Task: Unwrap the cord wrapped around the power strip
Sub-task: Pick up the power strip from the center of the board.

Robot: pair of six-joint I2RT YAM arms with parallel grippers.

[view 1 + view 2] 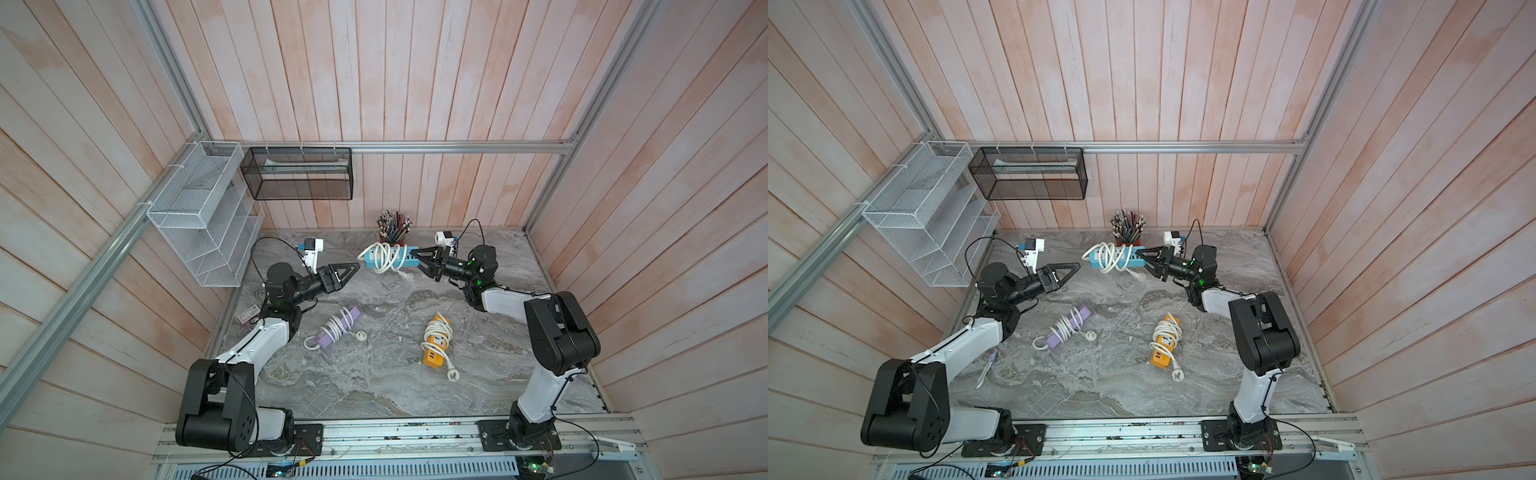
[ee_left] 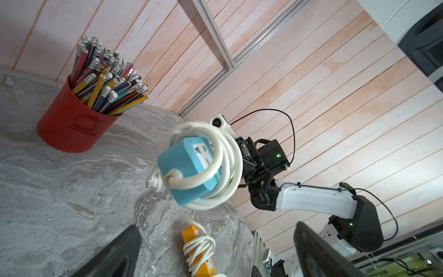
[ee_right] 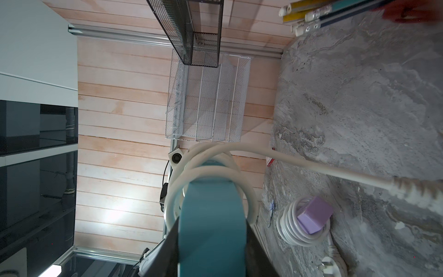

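So my right gripper [image 1: 417, 255] is pinched narrow on the 3 o'clock end of the blue power strip [image 1: 409, 258], holding it up over the table [image 1: 374, 382] at about 12 o'clock, white cord [image 1: 384, 257] looped around it, while my left gripper [image 1: 352, 271] hangs wide open just off its 9 o'clock end.

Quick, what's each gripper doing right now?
Left gripper: open, empty.
Right gripper: shut on the blue strip.
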